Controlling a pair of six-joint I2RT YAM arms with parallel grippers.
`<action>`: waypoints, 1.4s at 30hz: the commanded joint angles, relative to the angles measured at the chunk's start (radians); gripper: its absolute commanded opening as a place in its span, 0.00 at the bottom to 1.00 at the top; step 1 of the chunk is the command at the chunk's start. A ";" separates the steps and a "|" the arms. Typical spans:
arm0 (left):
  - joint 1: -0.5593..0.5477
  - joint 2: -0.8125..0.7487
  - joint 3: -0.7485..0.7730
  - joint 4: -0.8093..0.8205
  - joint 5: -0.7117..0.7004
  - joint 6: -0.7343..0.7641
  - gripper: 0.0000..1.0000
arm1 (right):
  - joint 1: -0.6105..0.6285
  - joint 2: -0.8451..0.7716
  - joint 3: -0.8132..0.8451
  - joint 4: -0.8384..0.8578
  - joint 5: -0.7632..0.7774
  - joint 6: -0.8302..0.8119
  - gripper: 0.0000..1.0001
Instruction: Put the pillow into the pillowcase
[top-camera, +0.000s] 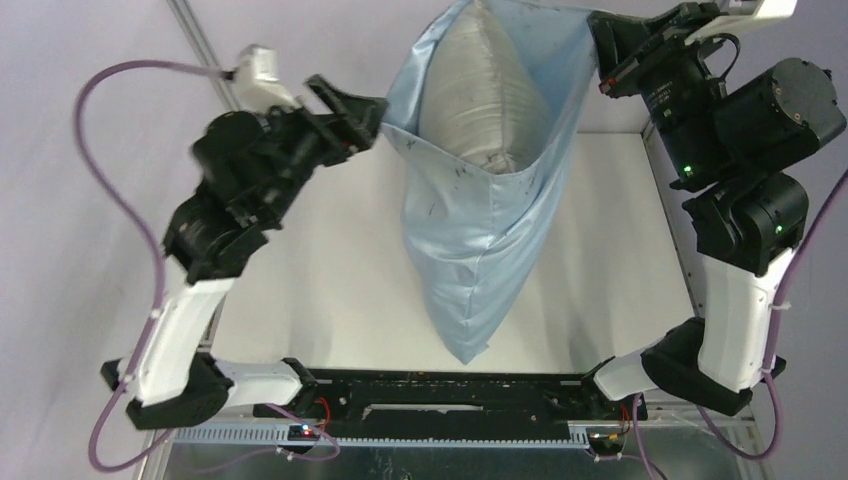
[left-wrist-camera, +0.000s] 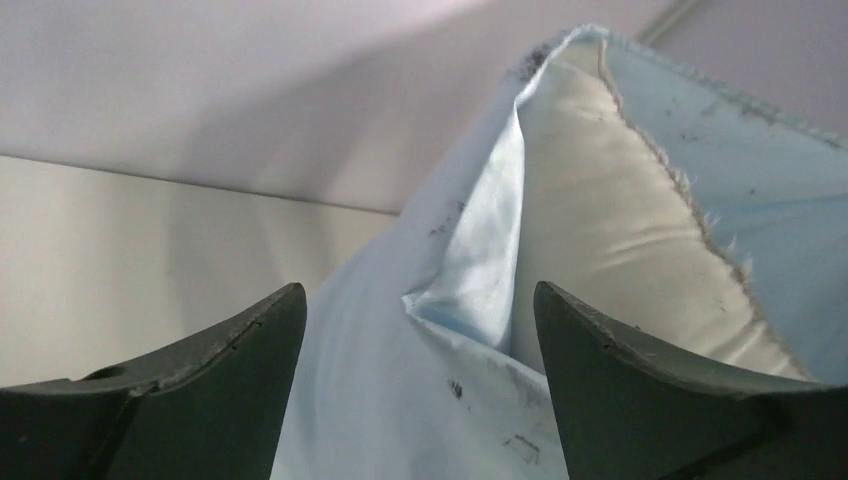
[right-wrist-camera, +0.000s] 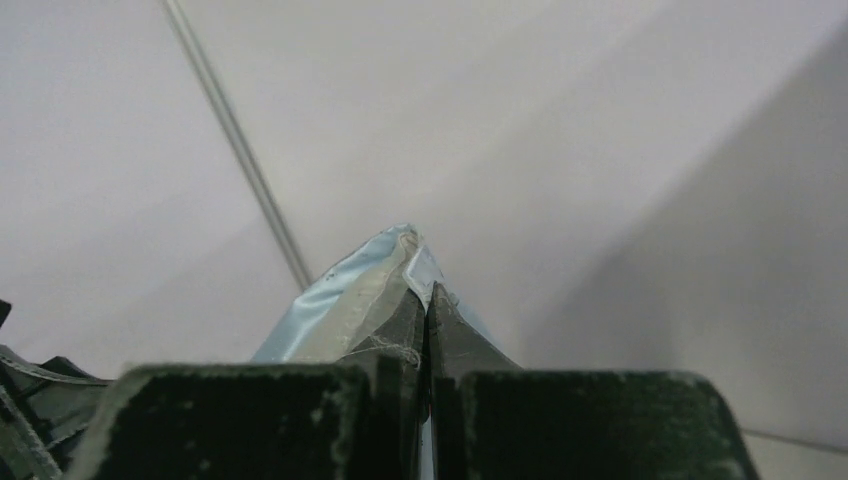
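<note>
The light blue pillowcase (top-camera: 480, 240) hangs above the table, its mouth upward and its bottom corner near the front edge. The white pillow (top-camera: 485, 100) sits inside it, its top showing in the open mouth. My right gripper (top-camera: 604, 45) is shut on the pillowcase's upper right rim; its wrist view shows the pinched blue edge (right-wrist-camera: 400, 262) at the fingertips (right-wrist-camera: 428, 300). My left gripper (top-camera: 372, 118) stands open at the left rim. In its wrist view the folded rim corner (left-wrist-camera: 455, 300) lies loose between the spread fingers (left-wrist-camera: 240, 345), beside the pillow (left-wrist-camera: 600, 230).
The white table (top-camera: 320, 270) lies beneath the hanging sack. A black rail (top-camera: 450, 385) with both arm bases runs along the near edge. A purple cable (top-camera: 110, 180) loops left of the left arm. Pale walls stand behind.
</note>
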 joint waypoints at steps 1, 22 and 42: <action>0.086 -0.185 -0.101 0.000 -0.059 -0.058 0.87 | -0.005 0.011 0.061 0.231 -0.104 0.080 0.00; -0.021 -0.391 -1.426 0.791 0.225 -0.689 0.49 | 0.455 0.395 0.090 0.214 -0.200 0.135 0.00; -0.032 -0.463 -1.523 0.504 0.074 -0.620 0.46 | 0.254 -0.004 -0.848 0.226 -0.409 0.332 0.00</action>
